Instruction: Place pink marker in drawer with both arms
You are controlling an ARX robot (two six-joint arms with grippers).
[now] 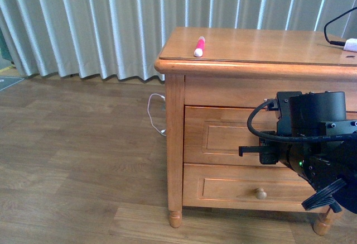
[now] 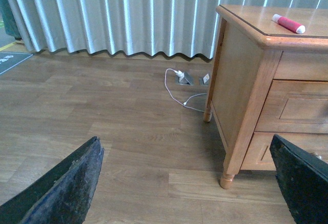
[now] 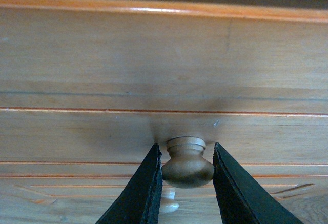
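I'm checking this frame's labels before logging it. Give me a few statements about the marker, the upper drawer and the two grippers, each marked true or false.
1. The pink marker lies on top of the dresser. True.
2. The drawer has been pulled open. False: its front sits flush with the dresser, shut.
3. The right gripper has a finger against each side of the drawer's knob. True.
4. The left gripper is holding the marker. False: its fingers are spread wide with nothing between them, above the floor beside the dresser. The marker is not in it.
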